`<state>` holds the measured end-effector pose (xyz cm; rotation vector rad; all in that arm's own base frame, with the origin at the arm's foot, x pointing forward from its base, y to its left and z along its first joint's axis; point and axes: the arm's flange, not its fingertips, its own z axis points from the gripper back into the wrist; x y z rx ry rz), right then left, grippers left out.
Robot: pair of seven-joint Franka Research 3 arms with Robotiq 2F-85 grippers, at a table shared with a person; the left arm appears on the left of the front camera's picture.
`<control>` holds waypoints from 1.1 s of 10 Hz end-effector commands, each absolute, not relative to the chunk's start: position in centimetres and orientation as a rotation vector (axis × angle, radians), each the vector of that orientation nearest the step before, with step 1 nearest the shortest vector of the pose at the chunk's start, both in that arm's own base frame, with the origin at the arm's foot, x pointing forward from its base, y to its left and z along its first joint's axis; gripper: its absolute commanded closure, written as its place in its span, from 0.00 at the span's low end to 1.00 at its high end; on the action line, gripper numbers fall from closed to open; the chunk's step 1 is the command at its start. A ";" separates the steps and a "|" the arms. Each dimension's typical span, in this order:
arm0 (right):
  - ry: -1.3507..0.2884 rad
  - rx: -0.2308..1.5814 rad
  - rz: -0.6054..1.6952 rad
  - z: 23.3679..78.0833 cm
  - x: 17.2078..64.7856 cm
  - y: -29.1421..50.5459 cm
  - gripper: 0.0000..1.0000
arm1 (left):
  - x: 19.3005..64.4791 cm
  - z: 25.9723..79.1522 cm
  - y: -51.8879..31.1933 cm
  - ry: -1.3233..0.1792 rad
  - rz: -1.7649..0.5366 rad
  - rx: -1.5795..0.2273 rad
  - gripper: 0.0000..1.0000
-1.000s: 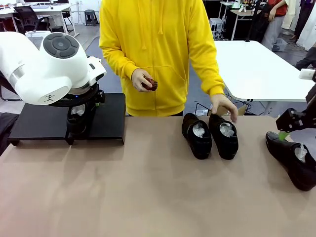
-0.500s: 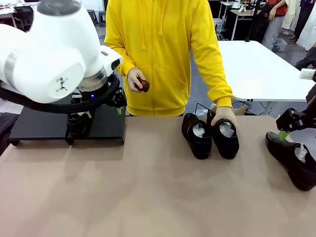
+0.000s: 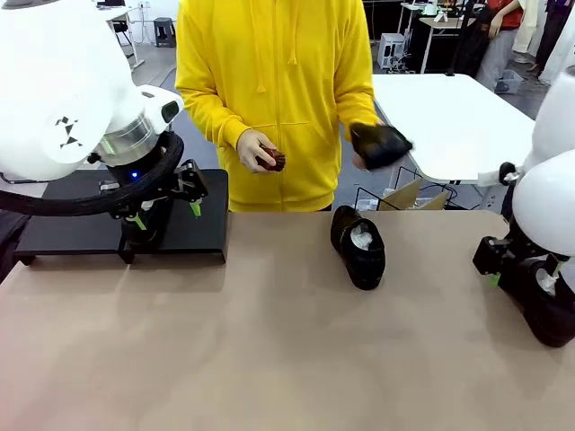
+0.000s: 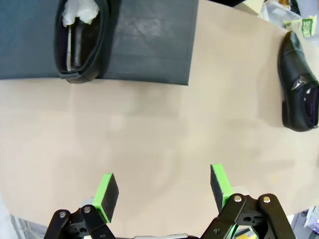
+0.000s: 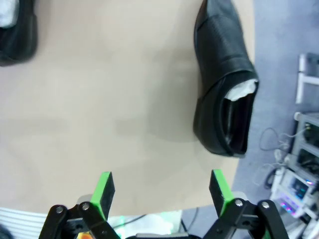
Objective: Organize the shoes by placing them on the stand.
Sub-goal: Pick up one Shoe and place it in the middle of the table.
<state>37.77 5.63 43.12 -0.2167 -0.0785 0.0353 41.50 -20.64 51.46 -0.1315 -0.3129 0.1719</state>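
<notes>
One black shoe [image 4: 82, 40] stuffed with white paper lies on the black stand [image 4: 144, 40]. In the front view my left gripper [image 3: 167, 215] hangs open in front of the stand [image 3: 205, 229]; in its wrist view the left gripper [image 4: 163, 189] is over bare tabletop. A second shoe [image 3: 358, 247] rests mid-table. The person holds a third shoe [image 3: 382, 144] in the air. A fourth shoe [image 3: 550, 314] lies at the right edge, with my right gripper [image 3: 526, 271] open just above it. In the right wrist view this shoe [image 5: 224, 94] is ahead of the right gripper [image 5: 162, 191].
The person in a yellow hoodie stands at the far side, with a small reddish-brown brush [image 3: 274, 160] in the other hand. The mid-table shoe also appears in the left wrist view [image 4: 298, 82]. The table's right edge [image 5: 251, 59] runs close beside the fourth shoe.
The person has lifted one of the two mid-table shoes into the air. My left gripper has drawn back from the stand. My right arm has moved in over the shoe at the right.
</notes>
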 end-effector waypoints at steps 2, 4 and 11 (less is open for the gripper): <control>-0.019 -0.244 0.067 42.2 40.5 2.2 0.00 | 41.1 52.1 -21.5 -0.325 0.154 -0.119 0.05; 0.007 -0.121 0.095 39.7 42.1 -0.3 0.00 | 41.1 52.1 -21.5 -0.325 0.154 -0.119 0.05; -0.121 -0.028 0.087 34.2 42.3 -3.3 0.00 | 41.1 52.1 -21.5 -0.325 0.154 -0.119 0.05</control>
